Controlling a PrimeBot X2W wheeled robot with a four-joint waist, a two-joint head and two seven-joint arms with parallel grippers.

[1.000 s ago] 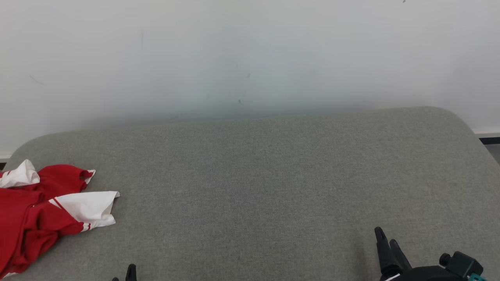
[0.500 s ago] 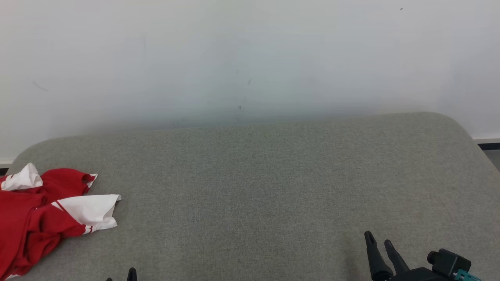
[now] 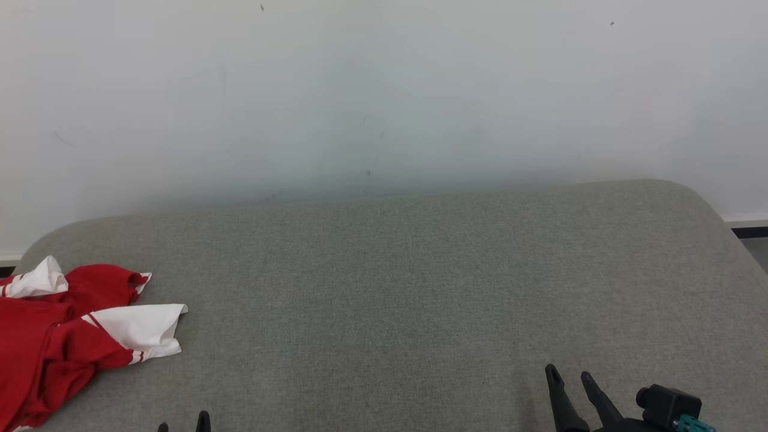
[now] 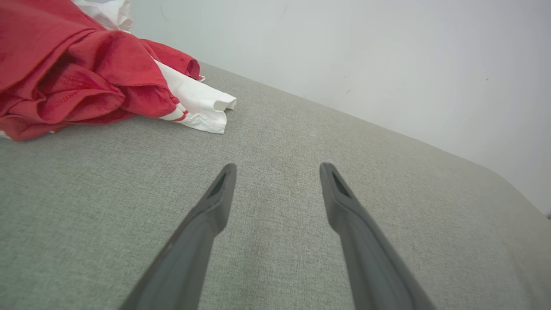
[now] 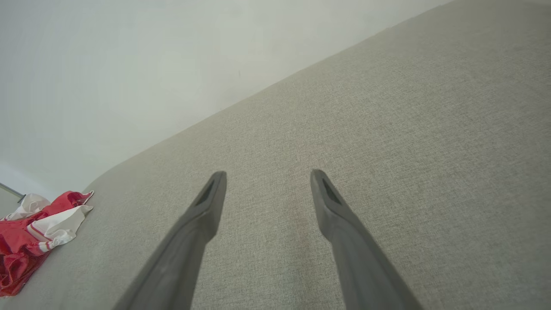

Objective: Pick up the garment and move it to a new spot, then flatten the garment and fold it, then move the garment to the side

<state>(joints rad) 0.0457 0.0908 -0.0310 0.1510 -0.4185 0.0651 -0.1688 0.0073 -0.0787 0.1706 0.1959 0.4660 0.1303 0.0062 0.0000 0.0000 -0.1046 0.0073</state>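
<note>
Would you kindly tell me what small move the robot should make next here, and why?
Probably swing the left gripper leftward toward the crumpled red-and-white garment. Both it and the right gripper stand open and empty over the grey fabric surface, and the garment lies untouched at its left end, nearest the left gripper.

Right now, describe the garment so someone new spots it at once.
A wide grey fabric surface runs along a pale wall. At its left end lies the garment, crumpled in a heap. Its bright red cloth with white, red-striped cuffs stands out against the plain grey.
</note>
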